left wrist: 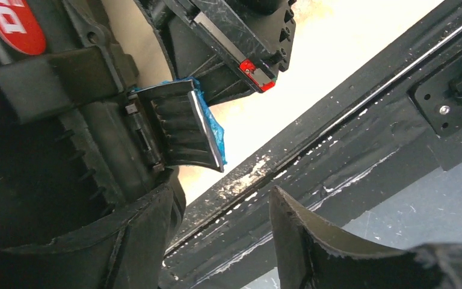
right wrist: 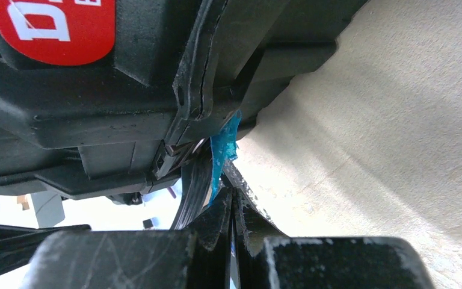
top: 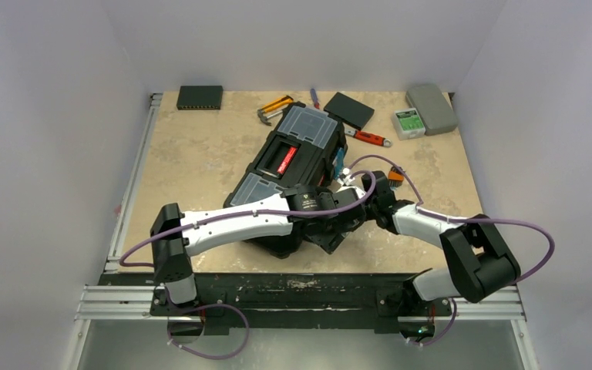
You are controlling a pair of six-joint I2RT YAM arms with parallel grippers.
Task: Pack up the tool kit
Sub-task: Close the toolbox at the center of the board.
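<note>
The black toolbox (top: 293, 166) with a red-marked handle (top: 286, 158) lies at an angle mid-table, lid on top. My left gripper (left wrist: 222, 232) is open and empty at the box's near corner (top: 330, 231). One finger (left wrist: 144, 241) rests against the box wall. A flipped-out latch with blue tape (left wrist: 180, 129) is just above it. My right gripper (right wrist: 233, 201) is shut. Its tips touch a blue-taped latch (right wrist: 221, 150) on the box's right side (top: 352, 183). A yellow-and-black tool (top: 275, 108), a red-handled tool (top: 370, 137) and a small screwdriver (top: 315, 98) lie behind the box.
A flat black box (top: 200, 96) sits at the back left. A black slab (top: 348, 109), a green-and-white pack (top: 408, 123) and a grey rounded case (top: 432, 108) sit at the back right. The black rail (left wrist: 349, 138) runs along the table's near edge.
</note>
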